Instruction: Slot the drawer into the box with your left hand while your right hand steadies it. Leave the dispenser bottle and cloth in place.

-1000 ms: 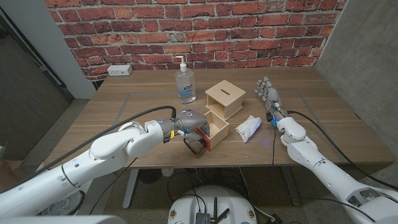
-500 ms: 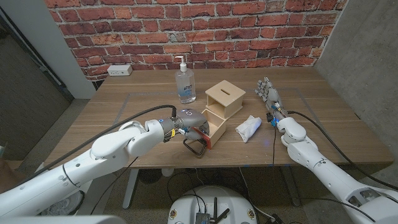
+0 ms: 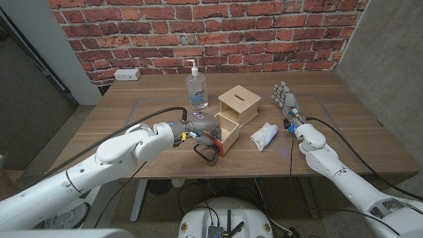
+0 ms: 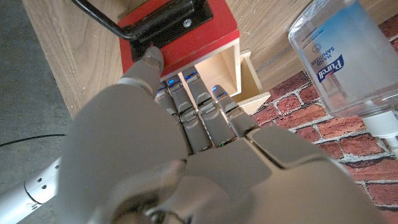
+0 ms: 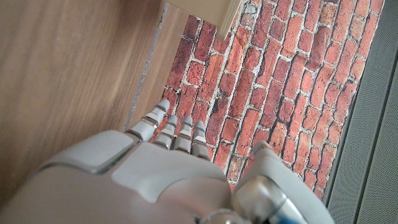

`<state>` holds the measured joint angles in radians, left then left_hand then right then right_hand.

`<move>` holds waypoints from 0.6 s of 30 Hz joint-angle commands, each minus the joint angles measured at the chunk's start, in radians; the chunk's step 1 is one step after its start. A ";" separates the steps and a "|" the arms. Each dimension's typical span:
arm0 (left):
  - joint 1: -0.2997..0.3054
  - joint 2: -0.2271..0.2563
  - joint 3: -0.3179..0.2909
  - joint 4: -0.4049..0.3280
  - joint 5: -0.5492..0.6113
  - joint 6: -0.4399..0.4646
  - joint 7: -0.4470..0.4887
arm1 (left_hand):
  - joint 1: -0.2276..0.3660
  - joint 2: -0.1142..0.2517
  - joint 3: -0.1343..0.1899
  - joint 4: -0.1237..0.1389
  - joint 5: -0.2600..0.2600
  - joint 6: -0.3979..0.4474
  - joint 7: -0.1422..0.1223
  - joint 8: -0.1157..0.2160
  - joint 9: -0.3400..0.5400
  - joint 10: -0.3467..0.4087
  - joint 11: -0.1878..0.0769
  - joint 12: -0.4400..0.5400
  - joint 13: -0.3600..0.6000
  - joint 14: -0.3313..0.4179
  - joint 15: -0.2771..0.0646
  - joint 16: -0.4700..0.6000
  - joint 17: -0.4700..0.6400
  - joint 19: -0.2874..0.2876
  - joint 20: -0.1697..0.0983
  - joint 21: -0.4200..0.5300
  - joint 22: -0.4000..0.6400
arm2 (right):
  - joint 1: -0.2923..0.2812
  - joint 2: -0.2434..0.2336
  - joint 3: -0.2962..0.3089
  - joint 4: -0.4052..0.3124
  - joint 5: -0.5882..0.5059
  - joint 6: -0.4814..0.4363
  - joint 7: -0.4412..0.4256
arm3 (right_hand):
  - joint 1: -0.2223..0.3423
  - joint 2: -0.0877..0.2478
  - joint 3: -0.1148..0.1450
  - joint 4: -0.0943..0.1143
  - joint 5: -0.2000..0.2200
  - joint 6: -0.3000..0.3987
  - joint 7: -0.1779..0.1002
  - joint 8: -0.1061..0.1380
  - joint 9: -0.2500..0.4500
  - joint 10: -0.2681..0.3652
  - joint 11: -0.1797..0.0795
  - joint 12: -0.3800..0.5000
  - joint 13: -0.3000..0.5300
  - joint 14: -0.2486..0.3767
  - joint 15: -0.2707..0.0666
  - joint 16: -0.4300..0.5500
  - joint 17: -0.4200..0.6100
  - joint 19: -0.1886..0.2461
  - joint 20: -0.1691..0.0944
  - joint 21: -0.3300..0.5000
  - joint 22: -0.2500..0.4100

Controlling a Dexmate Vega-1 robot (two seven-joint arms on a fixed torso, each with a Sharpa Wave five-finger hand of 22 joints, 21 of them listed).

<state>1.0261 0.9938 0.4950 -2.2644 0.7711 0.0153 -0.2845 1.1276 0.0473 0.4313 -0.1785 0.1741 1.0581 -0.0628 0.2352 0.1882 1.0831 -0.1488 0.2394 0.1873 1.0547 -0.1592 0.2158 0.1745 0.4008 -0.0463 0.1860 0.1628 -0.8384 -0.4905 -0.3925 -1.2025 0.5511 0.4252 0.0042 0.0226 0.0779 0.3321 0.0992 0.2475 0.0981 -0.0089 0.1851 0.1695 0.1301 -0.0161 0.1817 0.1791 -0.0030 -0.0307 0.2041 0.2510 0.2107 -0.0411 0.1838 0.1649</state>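
- The left hand (image 3: 201, 127), gripping the drawer's red front (image 4: 180, 38) with thumb outside and fingers inside, had shifted the drawer (image 3: 226, 132) slightly left over the last second; it remained fully out of the box.
- The cloth (image 3: 264, 135) lay just right of the drawer, the counter's near edge (image 3: 277, 173) close in front of the handle (image 3: 209, 157).
- The right hand (image 3: 285, 100) stood released, apart from the box, not steadying it.
- The dispenser bottle (image 3: 196, 86) stood beside the box.
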 commanded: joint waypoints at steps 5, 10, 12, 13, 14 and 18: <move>-0.035 0.013 -0.014 0.000 -0.032 -0.017 -0.029 | 0.049 0.041 -0.005 -0.001 0.010 0.022 0.013 0.004 0.011 0.053 -0.054 -0.008 0.007 0.023 -0.084 -0.001 0.002 0.007 -0.150 0.005 0.003 | 0.004 -0.009 0.000 -0.020 -0.001 -0.020 -0.004 | 0.011 0.029 0.005 0.003 0.000 0.006 0.000 0.003 0.006 0.008 -0.001 0.009 0.004 0.006 -0.024 0.009 -0.002 0.010 0.001 0.005 0.002; -0.041 0.016 -0.018 0.003 -0.046 -0.030 -0.026 | 0.050 0.041 -0.006 -0.001 0.010 0.019 0.011 0.002 0.011 0.050 -0.053 -0.010 0.007 0.021 -0.084 -0.004 0.002 0.007 -0.151 0.005 0.003 | 0.009 -0.024 -0.005 -0.036 -0.004 -0.047 0.004 | 0.011 0.028 0.005 0.003 -0.001 0.007 0.000 0.003 0.006 0.007 0.000 0.009 0.004 0.005 -0.026 0.009 -0.002 0.010 0.001 0.004 0.002; -0.045 0.019 -0.019 0.003 -0.045 -0.040 -0.021 | 0.051 0.041 -0.007 -0.001 0.010 0.020 0.011 0.002 0.011 0.049 -0.053 -0.011 0.007 0.020 -0.084 -0.006 0.001 0.008 -0.151 0.004 0.003 | 0.010 -0.026 -0.004 -0.041 0.000 -0.057 0.006 | 0.011 0.028 0.005 0.003 -0.001 0.007 0.000 0.003 0.006 0.008 -0.001 0.009 0.004 0.005 -0.027 0.009 -0.002 0.010 0.000 0.004 0.002; -0.049 0.019 -0.020 0.003 -0.053 -0.041 -0.029 | 0.051 0.041 -0.007 -0.001 0.010 0.019 0.011 0.002 0.011 0.049 -0.053 -0.011 0.007 0.020 -0.084 -0.006 0.001 0.008 -0.151 0.004 0.003 | 0.011 -0.026 -0.004 -0.044 0.002 -0.061 0.004 | 0.011 0.028 0.005 0.003 -0.001 0.006 0.000 0.003 0.006 0.008 -0.001 0.009 0.004 0.005 -0.028 0.009 -0.002 0.011 0.000 0.005 0.002; -0.052 0.018 -0.022 0.005 -0.061 -0.044 -0.030 | 0.051 0.041 -0.007 -0.001 0.010 0.019 0.011 0.002 0.011 0.049 -0.053 -0.012 0.007 0.019 -0.084 -0.007 0.001 0.008 -0.151 0.004 0.003 | 0.012 -0.027 -0.004 -0.043 0.002 -0.061 0.006 | 0.011 0.028 0.005 0.004 -0.001 0.006 0.001 0.003 0.006 0.008 0.000 0.009 0.004 0.005 -0.028 0.009 -0.002 0.010 0.000 0.004 0.002; -0.065 0.021 -0.024 0.011 -0.079 -0.056 -0.042 | 0.052 0.042 -0.007 0.000 0.011 0.019 0.011 0.001 0.012 0.048 -0.053 -0.013 0.007 0.018 -0.084 -0.008 0.001 0.008 -0.151 0.004 0.003 | 0.015 -0.027 -0.005 -0.048 0.005 -0.074 0.004 | 0.011 0.028 0.005 0.004 -0.001 0.008 0.002 0.003 0.006 0.008 0.000 0.009 0.004 0.005 -0.028 0.009 -0.002 0.011 -0.001 0.004 0.002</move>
<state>0.9869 1.0079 0.4788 -2.2637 0.7321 -0.0115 -0.3081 1.1352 0.0397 0.4273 -0.1770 0.1780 1.0611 -0.0590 0.2322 0.1885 1.0845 -0.1501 0.2302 0.1919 1.0546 -0.1594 0.2103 0.1744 0.4008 -0.0462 0.1860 0.1629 -0.8310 -0.5075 -0.3942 -1.2306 0.5511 0.3850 0.0059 0.0226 0.0779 0.3321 0.0991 0.2475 0.0980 -0.0088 0.1851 0.1695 0.1301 -0.0161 0.1817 0.1791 -0.0030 -0.0307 0.2041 0.2460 0.2107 -0.0411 0.1838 0.1649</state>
